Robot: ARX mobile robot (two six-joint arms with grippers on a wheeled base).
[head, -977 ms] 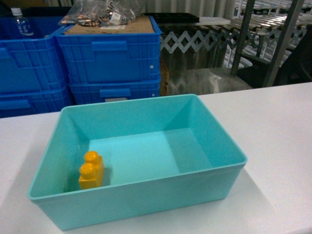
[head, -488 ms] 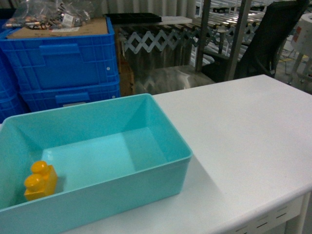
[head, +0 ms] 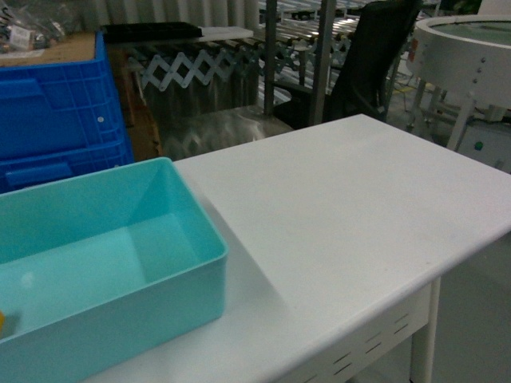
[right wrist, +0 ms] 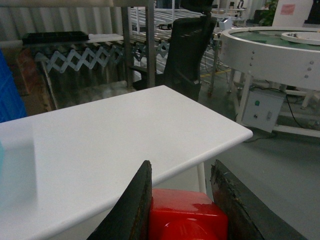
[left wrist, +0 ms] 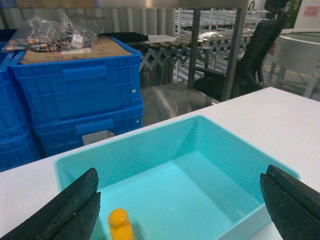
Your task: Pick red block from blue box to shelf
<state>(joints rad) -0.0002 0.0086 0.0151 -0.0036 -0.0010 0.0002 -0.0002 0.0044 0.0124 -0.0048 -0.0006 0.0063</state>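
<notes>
Right wrist view settles the main question: the right end effector (right wrist: 182,200) is clamped on the red block (right wrist: 187,220), its two dark fingers pressing opposite sides so the brick rides securely clear of the worktop (right wrist: 100,145). The block is therefore out of the blue box (head: 104,263) already, and carried low, at 6 o'clock in that view, probably to keep it steady during transport.

Left end effector (left wrist: 182,200) hangs spread wide above the near rim of the box, gripping nothing; I judge it is simply parked out of the way. Between its fingers, toward 7 o'clock, the yellow-orange brick (left wrist: 120,222) lies inside the box, rightly left alone.

Head view has the box at 8 o'clock, with the shelf (head: 319,56) at 12 o'clock beyond the worktop's far edge. I judge the placing not yet done, since the shelf stands well apart from the held block.
</notes>
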